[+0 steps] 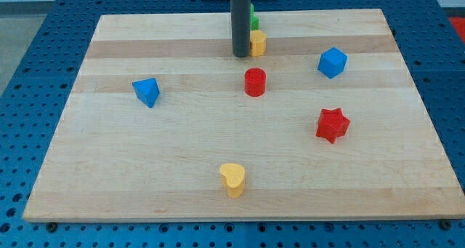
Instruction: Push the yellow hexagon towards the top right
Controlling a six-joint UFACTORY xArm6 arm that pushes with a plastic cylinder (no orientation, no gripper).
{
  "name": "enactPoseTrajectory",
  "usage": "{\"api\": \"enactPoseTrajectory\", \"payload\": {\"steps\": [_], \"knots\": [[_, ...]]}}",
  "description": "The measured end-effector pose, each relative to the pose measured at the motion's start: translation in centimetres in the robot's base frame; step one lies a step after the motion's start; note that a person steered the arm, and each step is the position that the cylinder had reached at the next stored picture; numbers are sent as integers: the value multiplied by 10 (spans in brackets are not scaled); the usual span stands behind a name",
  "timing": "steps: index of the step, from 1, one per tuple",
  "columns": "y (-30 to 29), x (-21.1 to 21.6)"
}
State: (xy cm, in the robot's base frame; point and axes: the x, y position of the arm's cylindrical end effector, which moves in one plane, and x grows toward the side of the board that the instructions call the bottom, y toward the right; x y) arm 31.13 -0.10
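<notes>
My tip sits on the worktop near the middle of the top edge; the rod rises straight up out of the view's top. No hand on this rig, just the bare rod, so nothing opens or closes. Tip is touching or just beside the left side of the yellow hexagon, which lies near the top edge, a bit right of centre. A green block peeks out just behind the hexagon, closer to the top edge, mostly hidden by the rod; shape can't be made out.

Red cylinder stands below the hexagon, toward the worktop's centre, apart from it. Blue cube-like block is toward the right edge, upper half. Red star is below that, near the right edge, mid height. Blue wedge-like block is toward the left edge. Yellow heart is near the bottom edge, about centre.
</notes>
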Motion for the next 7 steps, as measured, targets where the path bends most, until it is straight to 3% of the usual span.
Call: {"api": "enactPoseTrajectory", "payload": {"steps": [2,5,7], "knots": [[-30,-12],[106,-12],[122,-13]]}}
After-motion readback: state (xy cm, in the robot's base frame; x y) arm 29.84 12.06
